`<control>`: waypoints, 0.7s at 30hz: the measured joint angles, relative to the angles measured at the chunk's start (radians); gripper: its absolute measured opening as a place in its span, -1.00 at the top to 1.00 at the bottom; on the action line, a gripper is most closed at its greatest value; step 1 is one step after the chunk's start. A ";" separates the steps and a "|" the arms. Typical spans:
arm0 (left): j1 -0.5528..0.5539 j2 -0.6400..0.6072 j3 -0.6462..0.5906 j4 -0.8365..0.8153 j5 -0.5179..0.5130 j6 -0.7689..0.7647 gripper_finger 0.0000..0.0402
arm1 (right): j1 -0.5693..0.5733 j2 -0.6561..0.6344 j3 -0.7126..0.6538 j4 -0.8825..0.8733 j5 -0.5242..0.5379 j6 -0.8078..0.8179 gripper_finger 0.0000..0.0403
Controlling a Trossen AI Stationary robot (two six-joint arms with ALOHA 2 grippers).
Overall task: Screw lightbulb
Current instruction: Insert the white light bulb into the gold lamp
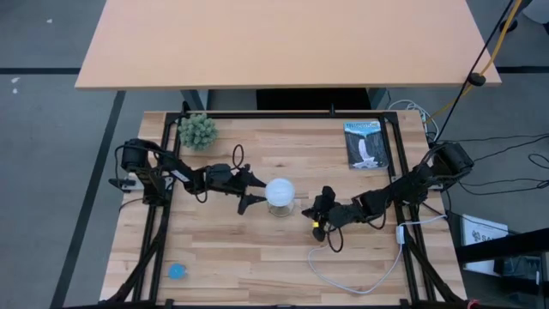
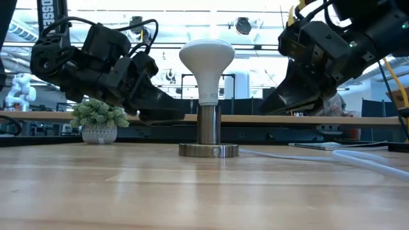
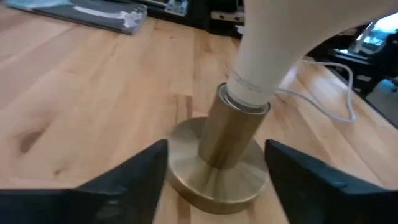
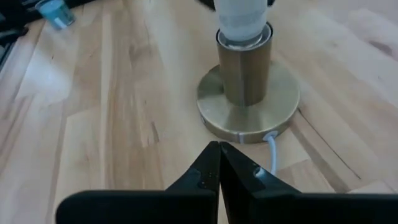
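A small potted plant [image 1: 197,130] stands near the worktop's [image 1: 257,257] far-left corner. A dark booklet [image 1: 366,144] lies flat toward the far-right corner. A small blue object [image 1: 177,271] sits near the near-left corner. A white cord [image 1: 360,279] loops along the near-right edge.

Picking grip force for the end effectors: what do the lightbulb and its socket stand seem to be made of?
Lightbulb: matte white frosted shell, glass or plastic; the look leaves it open. Socket stand: probably brushed metal, brass-toned, with soft streaked reflections on the round base and sleeve. Table: pale wood, visible grain and plank seams.
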 joint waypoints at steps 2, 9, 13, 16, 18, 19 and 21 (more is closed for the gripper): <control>0.000 0.000 0.000 0.000 -0.004 0.004 -0.11 | -0.020 0.000 -0.017 0.025 -0.039 -0.015 1.00; -0.001 0.000 0.000 0.000 0.048 -0.062 0.90 | -0.135 0.000 -0.191 0.461 -0.215 -0.102 1.00; -0.014 0.000 0.002 0.011 0.087 -0.085 0.97 | -0.178 0.000 -0.253 0.581 -0.164 -0.095 1.00; -0.052 0.000 0.023 0.009 0.090 -0.069 0.97 | -0.184 0.000 -0.232 0.569 -0.133 -0.074 1.00; -0.087 0.000 0.046 -0.004 0.088 -0.018 0.99 | -0.187 0.000 -0.195 0.527 -0.119 -0.093 1.00; -0.106 0.000 0.058 -0.020 0.070 0.013 0.99 | -0.190 0.000 -0.175 0.494 -0.118 -0.125 1.00; -0.136 0.000 0.084 -0.069 0.010 0.064 0.99 | -0.204 0.000 -0.130 0.413 -0.119 -0.174 1.00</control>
